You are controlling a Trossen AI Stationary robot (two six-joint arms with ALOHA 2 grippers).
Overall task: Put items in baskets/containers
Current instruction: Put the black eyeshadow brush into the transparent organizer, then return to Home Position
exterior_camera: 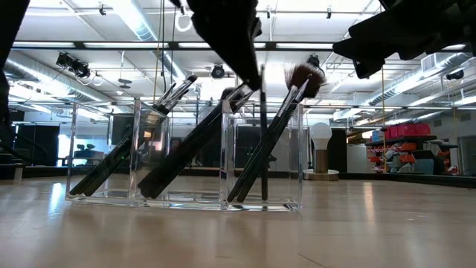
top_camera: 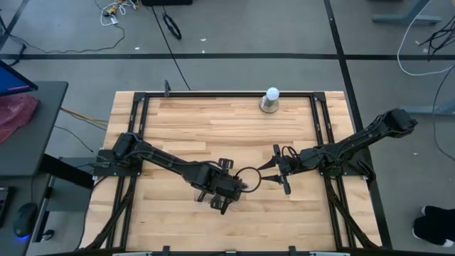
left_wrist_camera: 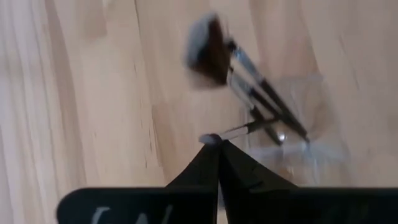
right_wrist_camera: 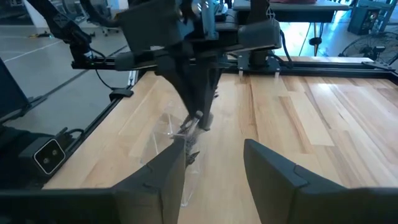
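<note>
Inside clear organizer (exterior_camera: 186,152): unlabeled brushes (exterior_camera: 271,138)

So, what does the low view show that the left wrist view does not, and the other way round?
Only the low view shows the clear holder whole: three compartments, each with brushes leaning in it, plus the white ball-shaped object behind. Only the left wrist view shows the left pincer shut at a thin brush's bristle end, from above. Both show the large dark-tufted brush and the wooden table.
</note>
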